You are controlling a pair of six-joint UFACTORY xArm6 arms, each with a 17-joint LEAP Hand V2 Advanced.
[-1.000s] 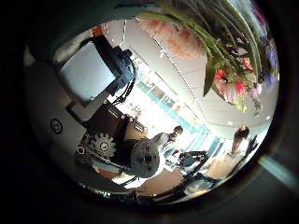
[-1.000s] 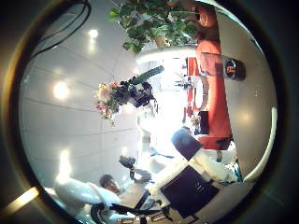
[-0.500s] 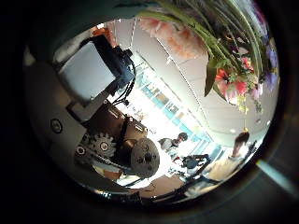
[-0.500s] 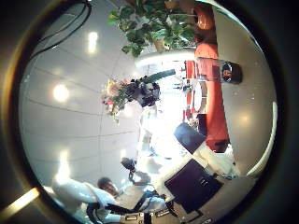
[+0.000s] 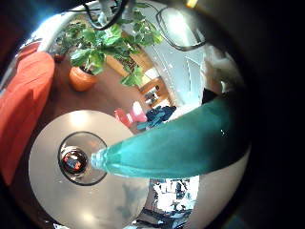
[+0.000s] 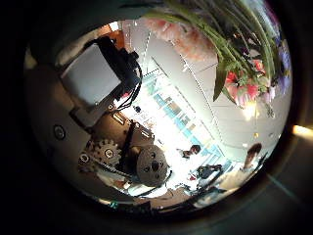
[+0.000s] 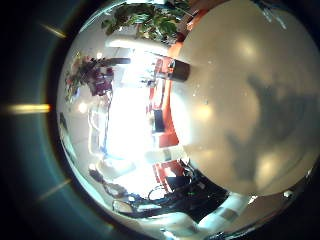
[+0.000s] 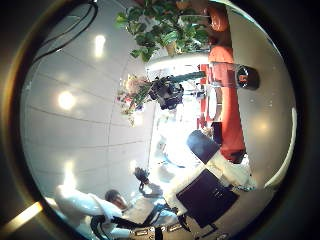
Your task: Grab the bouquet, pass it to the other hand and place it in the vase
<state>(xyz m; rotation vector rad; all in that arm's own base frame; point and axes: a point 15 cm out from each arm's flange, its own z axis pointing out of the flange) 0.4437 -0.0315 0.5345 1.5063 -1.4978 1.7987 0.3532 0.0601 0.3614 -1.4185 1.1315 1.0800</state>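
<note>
My left hand (image 8: 166, 93) is shut on the bouquet and holds it in the air. The right thumb side palm view shows its flowers (image 8: 133, 96) sticking out sideways from that hand. In the left little finger side palm view the wrapped stem (image 5: 181, 143) runs close past the palm, and its tip points at the vase (image 5: 80, 159). The vase stands upright on the round table (image 5: 57, 196) below. The flowers (image 6: 240, 64) show beside my left fingers (image 6: 98, 78) in the left thumb side palm view. My right hand (image 8: 205, 200) is away from the bouquet, fingers relaxed, holding nothing. The vase (image 8: 245, 77) also shows there.
A potted plant (image 5: 95, 43) stands on the floor beyond the table, and a sofa (image 5: 24, 95) runs along one side. The right little finger side palm view shows the round table (image 7: 240, 90) close by, with the vase (image 7: 165, 68) near its far rim.
In the right thumb side palm view my left hand has carried the bouquet closer to the vase.
</note>
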